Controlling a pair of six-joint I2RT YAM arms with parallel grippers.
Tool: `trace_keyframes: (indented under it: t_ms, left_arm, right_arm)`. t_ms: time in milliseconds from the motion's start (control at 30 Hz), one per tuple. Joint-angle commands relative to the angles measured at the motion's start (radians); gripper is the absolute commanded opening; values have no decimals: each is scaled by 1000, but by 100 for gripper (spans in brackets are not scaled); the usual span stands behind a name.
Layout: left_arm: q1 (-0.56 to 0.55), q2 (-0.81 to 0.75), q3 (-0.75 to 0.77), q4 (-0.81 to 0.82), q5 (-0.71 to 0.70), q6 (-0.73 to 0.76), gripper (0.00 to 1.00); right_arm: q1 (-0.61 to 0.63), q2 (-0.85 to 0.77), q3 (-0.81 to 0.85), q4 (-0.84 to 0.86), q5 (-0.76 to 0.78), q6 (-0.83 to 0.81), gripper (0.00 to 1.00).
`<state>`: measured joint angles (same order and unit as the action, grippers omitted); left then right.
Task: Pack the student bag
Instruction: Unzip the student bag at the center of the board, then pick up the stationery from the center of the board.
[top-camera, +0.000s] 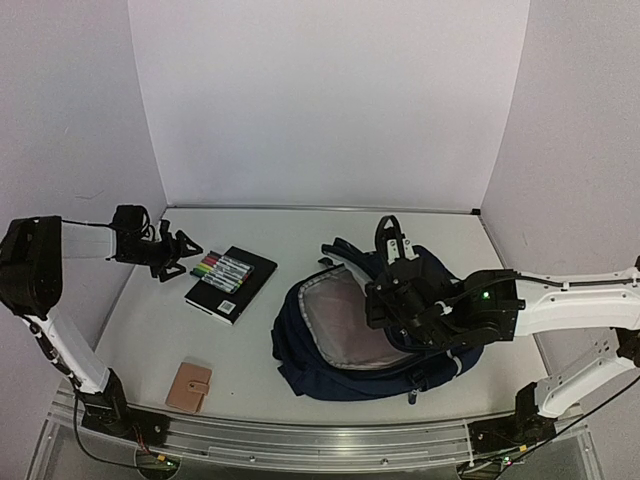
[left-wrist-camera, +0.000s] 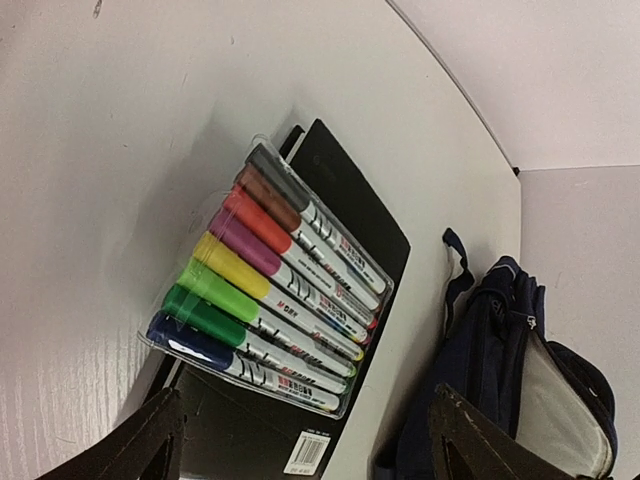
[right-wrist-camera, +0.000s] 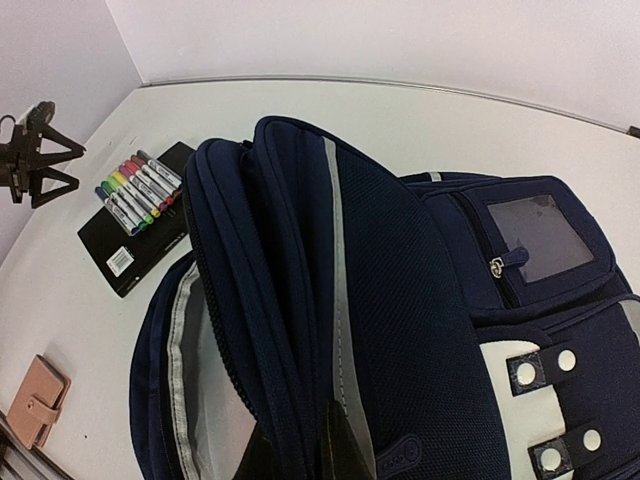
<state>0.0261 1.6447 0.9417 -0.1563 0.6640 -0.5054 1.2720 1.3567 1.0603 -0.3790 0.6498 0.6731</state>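
Navy bag lies centre-right, its mouth held agape by the right gripper, clenched on the flap. Left gripper hangs spread beside the markers on the notebook; best to straddle the pack's narrow width squarely, then close.

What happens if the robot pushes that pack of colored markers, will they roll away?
Probably not: the marker pack sits flat, pens side by side in a clear sleeve, so it should move as one piece. The sleeve looks glossy, so it may slide easily across the black notebook under it. It probably feels light.
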Motion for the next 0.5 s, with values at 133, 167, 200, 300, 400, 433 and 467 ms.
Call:
trace_keyframes:
  t_ms: [133,167,200,300,400,433,467]
  left_arm:
    - [51,106,32,55,63,45,84]
    - [51,117,40,51,64,54,84]
    - [51,130,49,49,69,62,84]
    - [51,173,74,38,88,77,82]
    - [52,209,88,39,107,83,75]
    - [52,224,94,42,117,82,71]
    - [51,240,101,46,132,81,66]
  right_arm:
    - [-5,-39,50,23,12,14,0]
    - [-5,-42,51,23,11,14,0]
    - [-5,-44,52,23,10,14,0]
    - [-5,-45,52,23,9,14,0]
    - [-5,-38,57,23,6,14,0]
    - [-5,-35,60,23,5,14,0]
    - [-5,-32,63,23,3,12,0]
